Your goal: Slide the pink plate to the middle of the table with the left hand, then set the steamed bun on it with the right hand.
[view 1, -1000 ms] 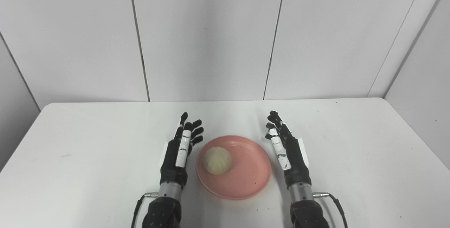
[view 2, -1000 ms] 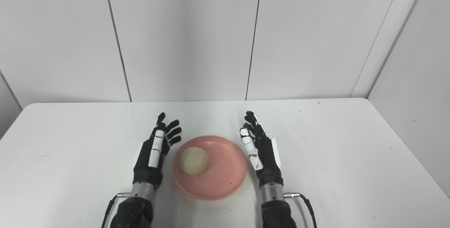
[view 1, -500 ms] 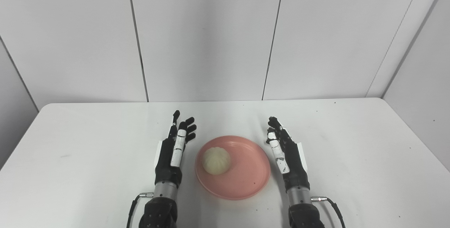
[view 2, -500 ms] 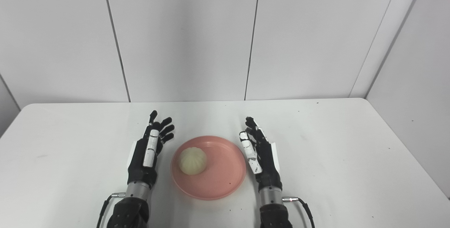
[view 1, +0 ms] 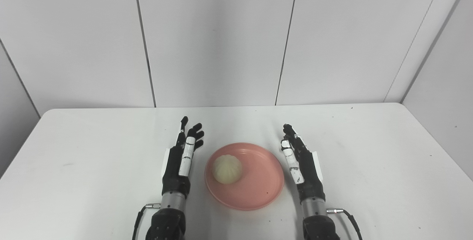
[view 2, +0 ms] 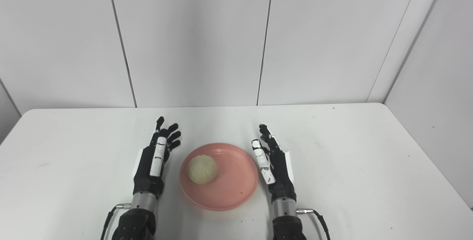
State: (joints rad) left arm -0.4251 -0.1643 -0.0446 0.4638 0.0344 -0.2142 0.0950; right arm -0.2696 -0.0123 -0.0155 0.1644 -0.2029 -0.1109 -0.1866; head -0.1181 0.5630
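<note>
A pink plate [view 1: 258, 192] lies near the middle of the white table [view 1: 92, 151], toward its front edge. A pale steamed bun [view 1: 227, 169] sits on the left part of the plate. My left hand [view 1: 181, 160] is open with fingers spread, on the table just left of the plate and apart from it. My right hand [view 1: 301, 162] is open with fingers straight, just right of the plate, holding nothing. The plate [view 2: 236, 190], bun [view 2: 201, 169], left hand [view 2: 153, 162] and right hand [view 2: 273, 164] also show in the right eye view.
White wall panels [view 1: 221, 36] stand behind the table's far edge. A thin cable [view 1: 351, 217] runs from my right wrist and another [view 1: 138, 219] from my left wrist. A few small dark specks mark the tabletop.
The right hand has drawn back a little toward the front edge and the left hand has moved slightly left. The plate and bun have stayed in place.
</note>
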